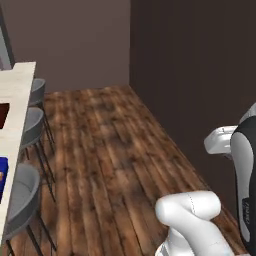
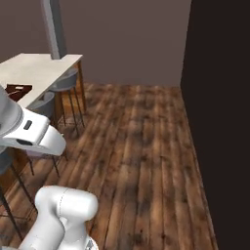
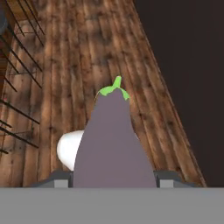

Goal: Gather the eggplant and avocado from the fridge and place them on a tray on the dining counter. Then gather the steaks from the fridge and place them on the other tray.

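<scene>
A large dull purple eggplant [image 3: 111, 140] with a green cap and stem stands between my gripper's [image 3: 114, 179] fingers, which are shut on its wide lower body; its stem points away from the hand, over the wooden floor. The dining counter [image 1: 17, 90] runs along the left edge of the left base view and appears again as the dining counter [image 2: 34, 71] at the upper left of the right base view. On it lie a corner of the dark brown tray [image 1: 3, 114], the same tray [image 2: 17, 91], and a sliver of the blue tray [image 1: 2, 175].
Grey round stools [image 1: 30, 131] on thin black legs line the counter's near side, as do the stools [image 2: 62, 84]. A dark wall [image 1: 200, 75] closes off the right. Brown plank floor [image 2: 141, 141] stretches between counter and wall.
</scene>
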Controlling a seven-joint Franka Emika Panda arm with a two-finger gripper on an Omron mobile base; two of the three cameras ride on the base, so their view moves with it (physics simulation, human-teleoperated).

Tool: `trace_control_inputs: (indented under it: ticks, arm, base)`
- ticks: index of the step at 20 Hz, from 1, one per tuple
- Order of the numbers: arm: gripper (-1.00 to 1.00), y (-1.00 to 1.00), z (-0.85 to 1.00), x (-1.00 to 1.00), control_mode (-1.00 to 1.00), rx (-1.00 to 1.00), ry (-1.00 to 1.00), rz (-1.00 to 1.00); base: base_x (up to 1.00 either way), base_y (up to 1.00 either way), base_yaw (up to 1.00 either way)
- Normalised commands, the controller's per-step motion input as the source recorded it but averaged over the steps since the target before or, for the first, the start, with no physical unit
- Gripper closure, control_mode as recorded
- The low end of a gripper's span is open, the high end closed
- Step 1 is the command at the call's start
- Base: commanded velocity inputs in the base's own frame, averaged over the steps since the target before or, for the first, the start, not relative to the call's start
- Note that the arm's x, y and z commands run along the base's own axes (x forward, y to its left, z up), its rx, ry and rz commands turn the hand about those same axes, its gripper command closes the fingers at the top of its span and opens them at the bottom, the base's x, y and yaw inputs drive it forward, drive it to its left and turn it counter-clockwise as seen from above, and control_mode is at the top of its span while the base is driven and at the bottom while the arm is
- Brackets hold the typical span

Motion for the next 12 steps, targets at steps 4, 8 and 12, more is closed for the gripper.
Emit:
trace_control_inputs:
  ticks: [4, 8, 12]
  arm:
    - [1.0, 0.0, 0.0, 0.0, 1.0, 0.0, 0.0, 0.0]
    - [1.0, 0.0, 0.0, 0.0, 1.0, 0.0, 0.0, 0.0]
    - [1.0, 0.0, 0.0, 0.0, 1.0, 0.0, 0.0, 0.0]
  base:
    - [1.0, -0.35, 0.56]
    - [1.0, -0.56, 0.52]
    - [0.87, -0.87, 0.43]
